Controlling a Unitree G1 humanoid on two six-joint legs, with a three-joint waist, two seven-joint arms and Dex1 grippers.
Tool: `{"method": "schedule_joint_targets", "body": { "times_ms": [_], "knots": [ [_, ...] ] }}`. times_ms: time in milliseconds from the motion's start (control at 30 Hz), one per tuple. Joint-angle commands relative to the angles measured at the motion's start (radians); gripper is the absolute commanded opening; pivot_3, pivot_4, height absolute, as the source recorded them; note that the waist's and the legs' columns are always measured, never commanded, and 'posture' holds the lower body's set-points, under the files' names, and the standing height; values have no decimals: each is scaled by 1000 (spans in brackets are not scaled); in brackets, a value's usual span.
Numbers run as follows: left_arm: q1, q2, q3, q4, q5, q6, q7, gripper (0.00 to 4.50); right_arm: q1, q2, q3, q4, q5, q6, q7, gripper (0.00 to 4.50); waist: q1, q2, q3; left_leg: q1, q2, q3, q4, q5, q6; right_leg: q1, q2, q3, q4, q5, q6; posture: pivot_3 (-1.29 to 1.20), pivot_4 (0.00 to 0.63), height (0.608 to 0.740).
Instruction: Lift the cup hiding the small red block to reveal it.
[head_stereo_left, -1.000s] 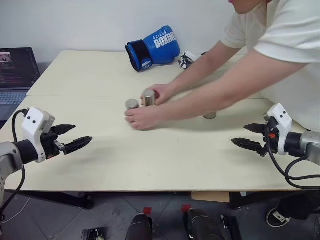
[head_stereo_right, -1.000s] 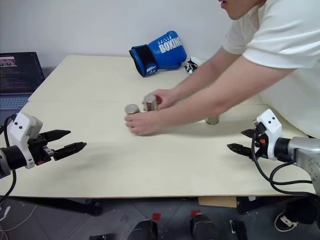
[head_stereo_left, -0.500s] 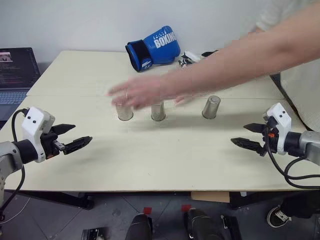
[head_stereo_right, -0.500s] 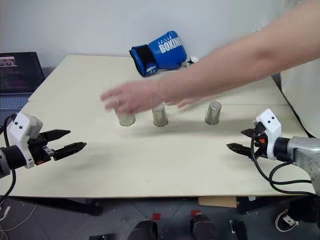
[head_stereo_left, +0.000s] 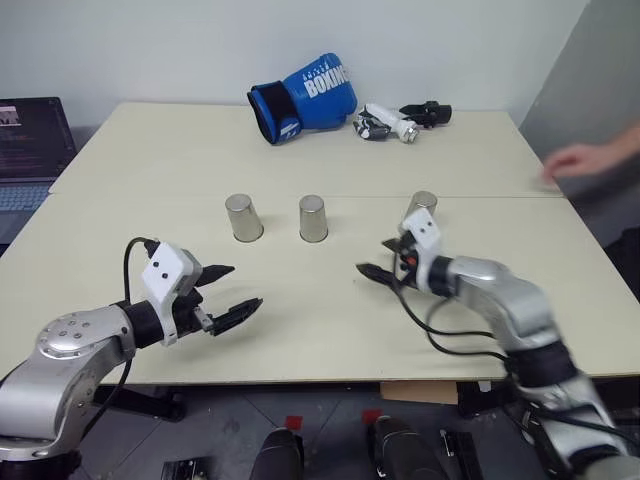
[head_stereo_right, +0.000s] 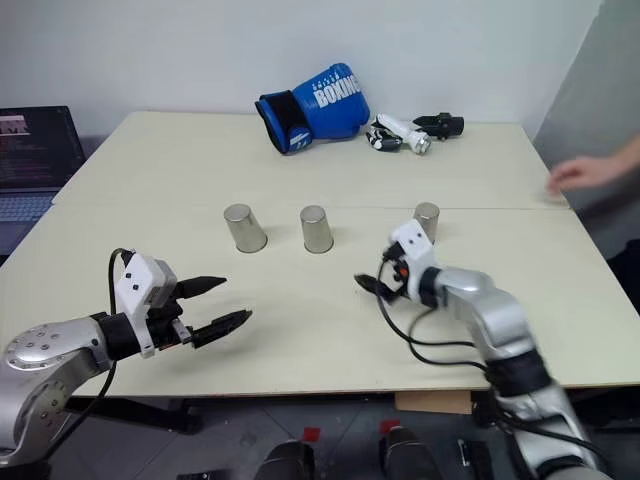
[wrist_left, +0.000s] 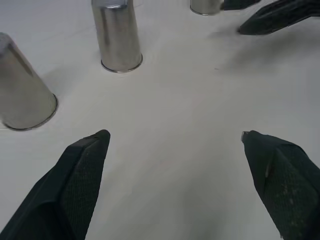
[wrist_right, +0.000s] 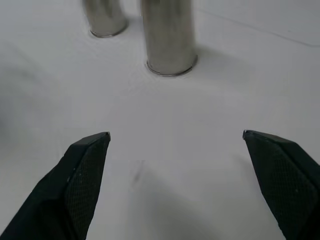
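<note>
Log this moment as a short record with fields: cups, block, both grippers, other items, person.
cups: three silver metal cups upside down in a row on the table: left cup, middle cup, right cup
red block: hidden
left gripper: open, empty, over the table in front of the left cup
right gripper: open, empty, between the middle and right cups, nearer the robot
far edge: blue boxing glove, black-and-white tool
laptop: off the table's left side
person's hand: at the right edge, clear of the cups
</note>
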Motion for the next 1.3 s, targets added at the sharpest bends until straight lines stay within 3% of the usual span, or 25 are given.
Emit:
{"method": "schedule_joint_targets", "body": {
  "times_ms": [33,200,433,833,933,1167,1300],
  "knots": [
    [3,-20,15,-70,-5,10,67,4469,-136,124,7,262,-74,-196,-33,4500,-2,0,0,0,0,0,0,0,0,0,0,0,0,1,-2,0,150,740],
    [17,-18,29,-99,-25,33,93,4469,-293,242,-25,591,-131,-383,-70,4500,-4,0,0,-1,-1,-1,-1,0,0,0,-1,-1,0,2,-4,0,150,740],
    [14,-22,25,-124,-51,60,119,4469,-439,333,-67,901,-178,-573,-106,4500,-13,0,0,-1,-1,-2,-1,0,-1,0,0,-1,0,2,-4,0,150,740],
    [-22,-16,1,-122,-68,84,139,4469,-563,419,-161,1111,-203,-732,-168,4500,-21,1,1,-1,-1,-3,-1,0,0,0,0,-2,0,2,-4,0,150,740],
    [-30,-19,-7,-120,-67,85,143,4500,-573,429,-169,1133,-220,-762,-195,4065,-21,1,1,-1,-1,-4,-1,0,0,0,0,-2,0,2,-4,0,150,740],
    [-41,-18,-14,-104,-60,78,143,4500,-586,440,-196,1143,-234,-795,-194,2592,-21,1,1,-1,-1,-4,-1,0,0,0,0,-3,0,2,-5,0,150,740],
    [-36,-19,-13,-105,-59,77,146,4500,-595,420,-237,1071,-192,-791,-143,2512,-21,1,1,-1,-1,-4,-1,0,0,0,0,-3,0,2,-5,0,150,740]
  ]
}}
